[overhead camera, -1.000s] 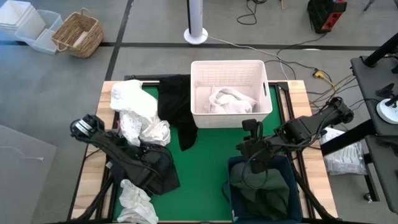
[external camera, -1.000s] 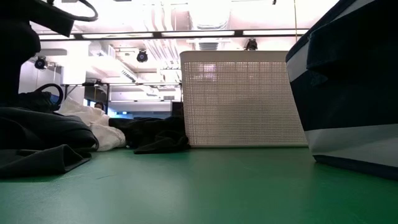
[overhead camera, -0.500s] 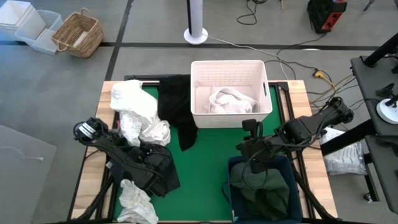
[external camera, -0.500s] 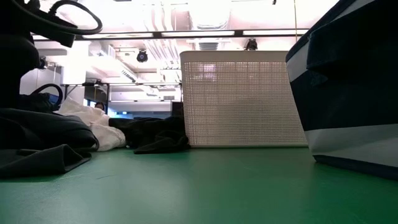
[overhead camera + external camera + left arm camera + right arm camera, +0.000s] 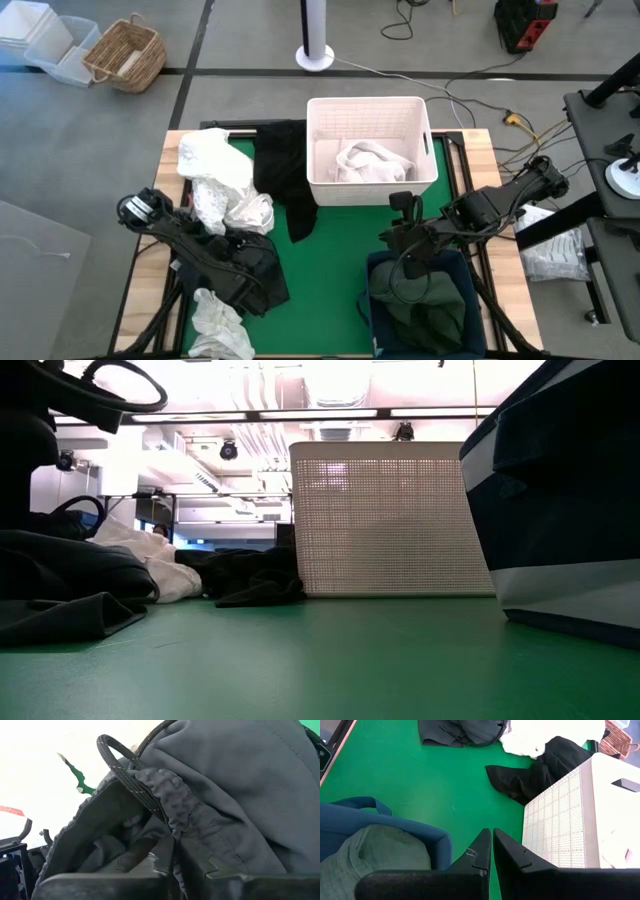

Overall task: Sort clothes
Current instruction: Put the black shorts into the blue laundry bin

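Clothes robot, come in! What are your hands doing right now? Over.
Left hand shut on the dark grey garment at the table's left. Right hand shut, empty, above the navy bin. White clothes and black garment unsorted. Nothing in the way.

Overall light: bright and even in the high view, with soft, weak shadows on the green table (image 5: pixel 340 250).
Source: ceiling strip lights (image 5: pixel 300 413) glow in the low view, straight above the white bin (image 5: pixel 390 520).
Backlight: the navy bin (image 5: pixel 560 510) and the dark garment (image 5: pixel 60 585) read as near-silhouettes against the lit room.
Glare: the left wrist view is blown out to white beyond the grey fabric (image 5: pixel 240 795) pressed close to the lens.
Focus: the right wrist view is crisp on the mat, while the 2 fingers (image 5: pixel 482 851) nearest the lens look soft.
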### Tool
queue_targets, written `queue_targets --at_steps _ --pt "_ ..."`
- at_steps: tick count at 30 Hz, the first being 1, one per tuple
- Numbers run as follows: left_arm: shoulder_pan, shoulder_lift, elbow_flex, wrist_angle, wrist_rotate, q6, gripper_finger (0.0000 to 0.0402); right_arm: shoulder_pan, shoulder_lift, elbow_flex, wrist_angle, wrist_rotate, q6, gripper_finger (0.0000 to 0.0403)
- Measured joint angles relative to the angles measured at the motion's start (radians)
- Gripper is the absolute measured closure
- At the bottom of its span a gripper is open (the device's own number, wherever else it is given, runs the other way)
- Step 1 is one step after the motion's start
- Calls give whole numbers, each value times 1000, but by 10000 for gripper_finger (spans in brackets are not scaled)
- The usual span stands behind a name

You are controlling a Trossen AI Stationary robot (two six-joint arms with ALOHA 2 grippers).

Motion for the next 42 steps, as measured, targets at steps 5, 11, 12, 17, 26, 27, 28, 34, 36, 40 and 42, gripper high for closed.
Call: queue_targets --at_steps 5,11,12,17,26,27,28,34,36,40,42 --pt "-2 -35 0 6 -1 3 401 0 -2 0 0 0 0 390" --pt "-5 -105 0 110 -77 53 401 0 -8 0 0 0 1 390" --pt "-5 -116 0 145 -102 76 401 0 -8 0 0 0 1 390" --pt "-5 -161 0 268 -179 172 401 0 -8 0 0 0 1 390" --pt "-4 -180 1 354 -207 227 394 0 -7 0 0 0 1 390" --pt "-4 -180 1 351 -198 216 388 0 -7 0 0 0 1 390" --pt "-4 -180 1 350 -190 209 381 0 -7 0 0 0 1 390" --pt "-4 -181 15 299 -143 152 310 0 -7 0 1 0 2 390" --pt "-4 -181 13 265 -127 112 278 0 -7 0 1 0 6 390" --pt "-7 -178 -10 239 -121 69 211 0 -7 0 1 0 9 390" --pt "-11 -168 -25 265 -121 97 181 0 -7 0 1 -1 9 390"
